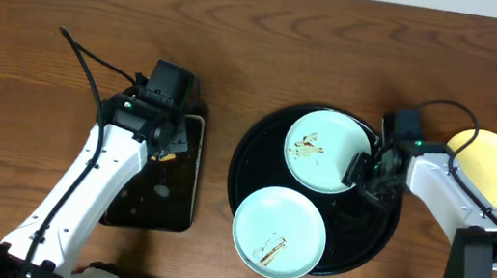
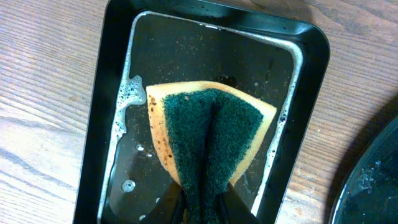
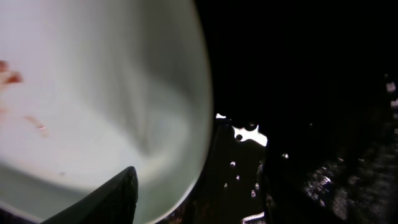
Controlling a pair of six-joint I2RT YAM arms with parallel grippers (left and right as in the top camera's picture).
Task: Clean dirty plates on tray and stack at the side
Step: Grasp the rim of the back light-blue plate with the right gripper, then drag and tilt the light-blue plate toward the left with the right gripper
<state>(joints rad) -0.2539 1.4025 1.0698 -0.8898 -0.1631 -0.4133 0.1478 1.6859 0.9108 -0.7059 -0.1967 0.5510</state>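
Note:
Two pale blue plates with brown smears lie on the round black tray (image 1: 382, 226), one at the back (image 1: 320, 149) and one at the front (image 1: 279, 231). The pale yellow plate (image 1: 488, 168) sits on the table to the right of the tray. My right gripper (image 1: 366, 172) is open at the back blue plate's right rim. In the right wrist view (image 3: 199, 186) one finger is over that plate (image 3: 93, 93) and the other over the wet tray (image 3: 298, 74). My left gripper (image 1: 168, 142) is shut on a green-and-yellow sponge (image 2: 208, 134).
The sponge hangs over a small rectangular black tray (image 2: 112, 74) of soapy water, left of the round tray (image 1: 172, 197). The round tray's rim shows at the right edge of the left wrist view (image 2: 373, 174). Wooden table all round.

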